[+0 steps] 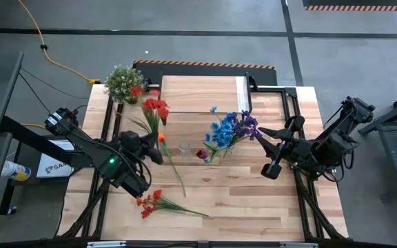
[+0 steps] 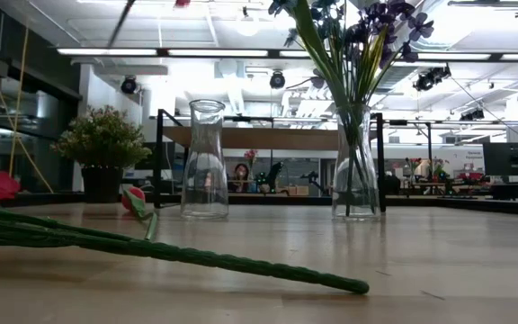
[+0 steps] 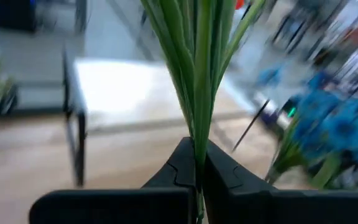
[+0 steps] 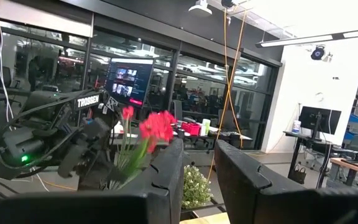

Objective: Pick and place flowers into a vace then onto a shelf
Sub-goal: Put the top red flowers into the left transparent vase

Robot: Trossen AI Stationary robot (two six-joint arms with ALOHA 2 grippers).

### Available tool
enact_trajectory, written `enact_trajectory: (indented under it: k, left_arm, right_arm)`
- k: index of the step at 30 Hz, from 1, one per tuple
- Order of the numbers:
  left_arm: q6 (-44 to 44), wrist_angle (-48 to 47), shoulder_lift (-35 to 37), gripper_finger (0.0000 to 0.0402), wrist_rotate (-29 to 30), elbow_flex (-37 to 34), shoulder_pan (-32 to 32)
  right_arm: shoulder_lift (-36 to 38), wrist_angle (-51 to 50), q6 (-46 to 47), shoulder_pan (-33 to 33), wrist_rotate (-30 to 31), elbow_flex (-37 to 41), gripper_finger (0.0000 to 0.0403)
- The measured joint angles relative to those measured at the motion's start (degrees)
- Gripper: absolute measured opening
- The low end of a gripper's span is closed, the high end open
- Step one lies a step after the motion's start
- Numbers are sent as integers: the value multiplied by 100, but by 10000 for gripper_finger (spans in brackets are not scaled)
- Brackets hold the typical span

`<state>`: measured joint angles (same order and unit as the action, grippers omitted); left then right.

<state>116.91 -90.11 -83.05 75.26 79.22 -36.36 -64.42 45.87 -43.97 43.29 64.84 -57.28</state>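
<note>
Pinching a bundle of green stalks between tightly pressed jaws, the left gripper (image 3: 197, 177) is holding the red-bloomed flowers (image 1: 156, 109) above the left half of the surface (image 1: 253, 200), their heads pointing toward the far side. The right gripper (image 4: 197, 171) is hovering at the right side with its jaws slightly parted and nothing between them, aimed toward the left arm, whose casing is showing the word "TROSSEN".

Two clear glass vases are standing near the middle: an empty vase (image 2: 205, 162) and a filled vase (image 2: 356, 166) carrying blue and purple blooms (image 1: 231, 129). One more red stem (image 1: 158, 202) is lying loose at the near left. One potted plant (image 1: 124, 83) is sitting at the far left corner. The shelf (image 1: 202, 93) is standing along the far edge, beyond the held blooms.
</note>
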Motion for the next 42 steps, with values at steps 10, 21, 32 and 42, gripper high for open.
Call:
enact_trajectory:
  k: [10, 21, 32, 42]
  left_arm:
    - [190, 692, -22, 39, 1402, -472, 422]
    - [92, 1971, -22, 39, 1493, -1039, 903]
    - [-464, 3040, -24, 39, 1489, -1375, 1178]
    - [-1673, 3998, -56, 39, 1487, -1377, 1263]
  right_arm:
    - [0, 0, 1, 0, -4, 0, 83]
    - [0, 1, 4, 96, -4, 0, 83]
    - [0, 2, 2, 109, 7, 0, 83]
    - [0, 2, 0, 108, 116, 0, 83]
